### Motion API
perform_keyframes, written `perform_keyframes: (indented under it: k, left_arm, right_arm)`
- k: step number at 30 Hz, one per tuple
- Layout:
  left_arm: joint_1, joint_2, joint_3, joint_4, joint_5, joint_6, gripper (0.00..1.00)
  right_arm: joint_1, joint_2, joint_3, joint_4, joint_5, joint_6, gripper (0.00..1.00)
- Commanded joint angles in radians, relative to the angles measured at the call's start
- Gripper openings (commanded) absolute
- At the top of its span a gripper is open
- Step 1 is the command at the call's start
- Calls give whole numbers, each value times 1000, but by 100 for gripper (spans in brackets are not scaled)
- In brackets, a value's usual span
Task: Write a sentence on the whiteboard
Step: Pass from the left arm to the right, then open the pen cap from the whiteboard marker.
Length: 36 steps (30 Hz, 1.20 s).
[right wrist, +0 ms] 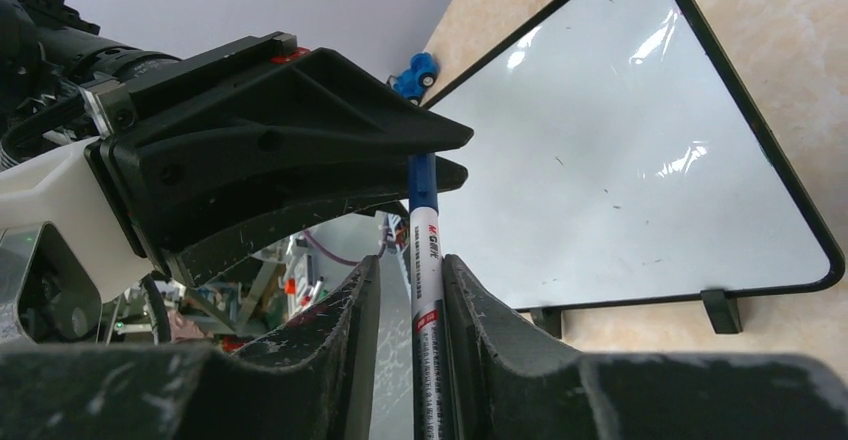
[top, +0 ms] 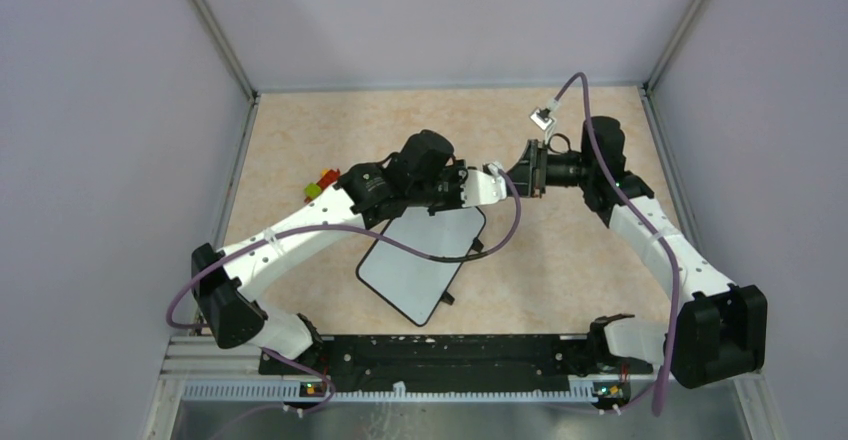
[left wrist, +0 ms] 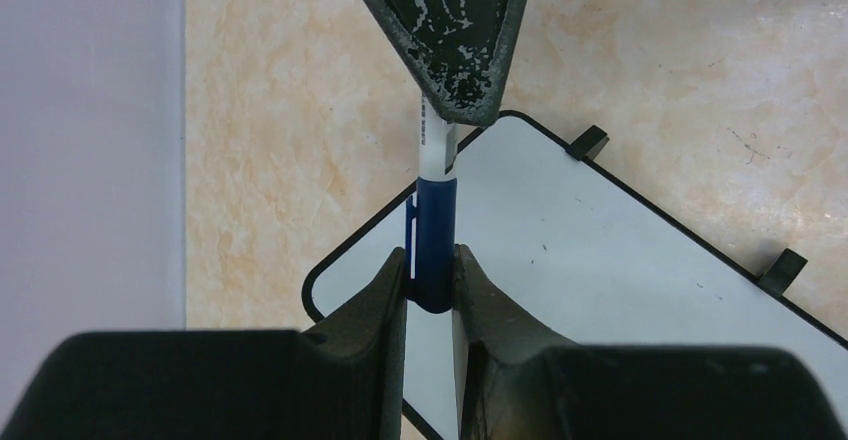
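Gripping the blue cap [left wrist: 434,245] of a marker [left wrist: 435,155], the left pincer [left wrist: 430,265] is clenched tight on it, while the right pincer [right wrist: 412,275] is closing around the white barrel [right wrist: 428,340] of that same pen, so the two meet tip to tip. Beneath them the whiteboard [top: 420,260] lies flat on the tabletop [top: 570,260], turned at an angle to the arms, its two black feet [top: 478,246] on its right-hand edge. Its white surface is blank apart from faint specks.
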Motion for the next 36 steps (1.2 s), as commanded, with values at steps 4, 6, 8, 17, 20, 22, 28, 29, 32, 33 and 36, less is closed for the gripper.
perform_keyframes:
  k: [4, 6, 8, 17, 20, 22, 28, 29, 32, 33, 36]
  left_arm:
    - [-34, -19, 35, 32, 30, 36, 1]
    - [-38, -18, 37, 32, 31, 36, 1]
    - [-43, -17, 41, 30, 29, 35, 1]
    - [45, -31, 97, -94, 186, -38, 64]
    - [151, -34, 135, -156, 368, -81, 79]
    - [190, -21, 167, -217, 478, -95, 82]
    - [228, -4, 175, -271, 663, -169, 85]
    - [240, 0, 175, -270, 695, -187, 85]
    - [258, 23, 175, -284, 799, -225, 83]
    - [259, 32, 176, -291, 826, -232, 81]
    - [260, 52, 171, -284, 871, -269, 76]
  right_arm:
    - [31, -9, 13, -17, 7, -49, 24]
    - [33, -8, 18, -29, 13, -58, 22]
    - [33, -7, 20, -30, 13, -59, 16]
    - [32, -18, 61, -89, -20, -138, 0]
    - [32, -22, 106, -192, -37, -271, 0]
    - [33, -18, 142, -296, -44, -401, 0]
    - [57, -35, 228, -514, -53, -676, 0]
    - [60, -42, 238, -527, -52, -695, 0]
    - [73, -60, 255, -539, -43, -714, 0]
    - [80, -63, 260, -543, -37, -721, 0]
    - [116, -70, 272, -565, -15, -744, 0]
